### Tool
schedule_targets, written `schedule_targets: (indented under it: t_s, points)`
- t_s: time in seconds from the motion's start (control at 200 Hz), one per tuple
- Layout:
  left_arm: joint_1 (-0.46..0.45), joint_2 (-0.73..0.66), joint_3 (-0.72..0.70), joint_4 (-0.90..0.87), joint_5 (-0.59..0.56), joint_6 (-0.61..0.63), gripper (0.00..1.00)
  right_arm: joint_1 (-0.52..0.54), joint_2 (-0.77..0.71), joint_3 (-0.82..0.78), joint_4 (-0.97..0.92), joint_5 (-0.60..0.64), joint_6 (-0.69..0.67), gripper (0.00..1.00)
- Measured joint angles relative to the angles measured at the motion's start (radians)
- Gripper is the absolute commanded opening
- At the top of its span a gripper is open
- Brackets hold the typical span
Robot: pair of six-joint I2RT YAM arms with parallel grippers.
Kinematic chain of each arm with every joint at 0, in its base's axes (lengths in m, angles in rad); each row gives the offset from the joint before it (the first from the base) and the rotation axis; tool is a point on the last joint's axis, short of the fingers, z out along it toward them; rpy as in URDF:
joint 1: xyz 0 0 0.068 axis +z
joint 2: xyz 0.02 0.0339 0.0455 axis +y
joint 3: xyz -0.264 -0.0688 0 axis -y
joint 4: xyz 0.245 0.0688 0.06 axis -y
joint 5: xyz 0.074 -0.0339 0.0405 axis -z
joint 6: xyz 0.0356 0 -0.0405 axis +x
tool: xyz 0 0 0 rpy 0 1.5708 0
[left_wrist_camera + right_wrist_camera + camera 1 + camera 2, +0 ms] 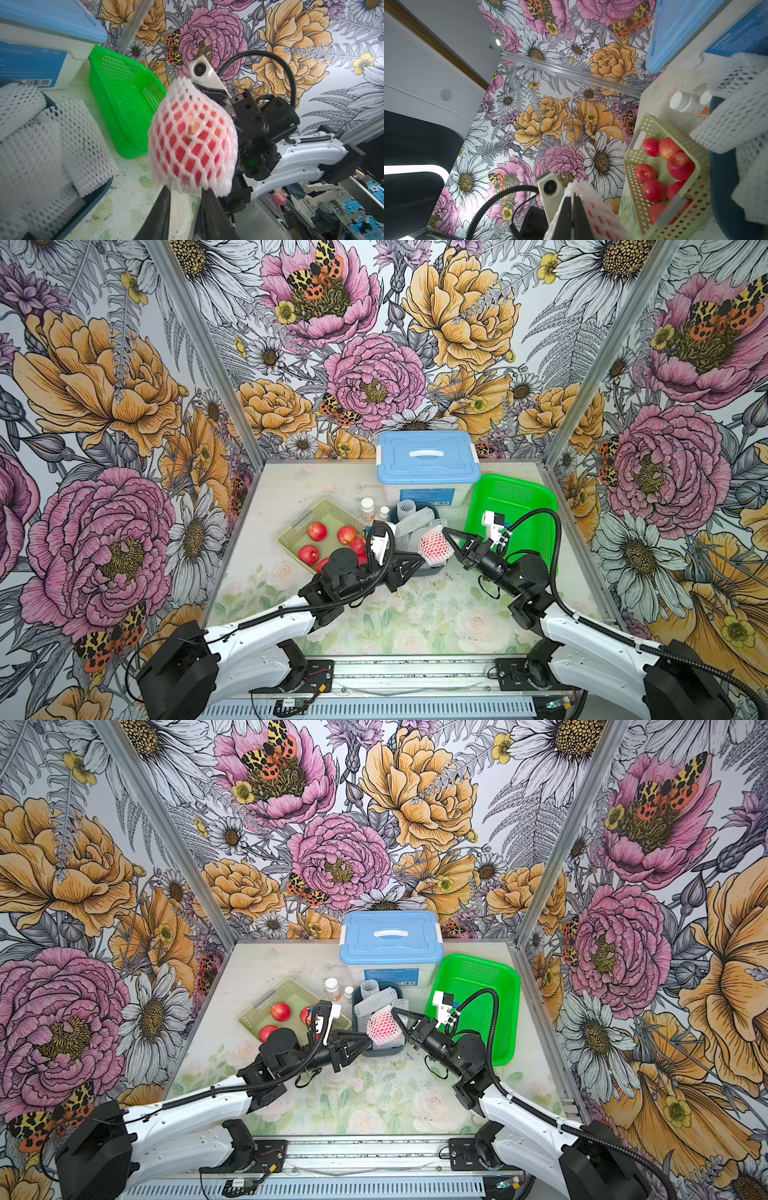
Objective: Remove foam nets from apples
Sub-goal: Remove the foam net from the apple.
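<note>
An apple wrapped in a white foam net point(434, 546) point(384, 1026) point(191, 141) hangs in the air between my two grippers, above a dark blue bin point(376, 1052). My right gripper point(445, 532) point(573, 195) is shut on the net's upper frilly end. My left gripper point(422, 562) point(186, 190) has its jaws a little apart, pressed on the net's lower fringe from both sides; the net hides its tips. Several empty foam nets point(411, 522) point(83, 135) fill the bin. Several bare red apples point(317, 531) point(681, 166) lie in a pale green perforated tray point(299, 526) to the left.
A white box with a blue lid point(428, 460) stands at the back. A bright green lattice basket point(519, 497) sits at the right, behind my right arm. Two small white pill bottles point(367, 508) stand between the tray and the bin.
</note>
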Motion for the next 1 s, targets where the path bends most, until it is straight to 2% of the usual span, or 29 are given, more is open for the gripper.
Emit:
schedule_targets:
  t_s: [0.47,0.806,0.996]
  points:
    - [0.021,0.005,0.0,0.036,0.012,0.0,0.3,0.016,0.023,0.01,0.065,0.031,0.0,0.0]
    - [0.025,0.005,0.0,0.095,0.056,-0.027,0.32,0.029,0.106,-0.053,0.194,0.096,0.034,0.0]
    - [0.028,0.004,0.0,0.098,0.056,-0.029,0.38,0.044,0.111,-0.056,0.226,0.113,0.033,0.0]
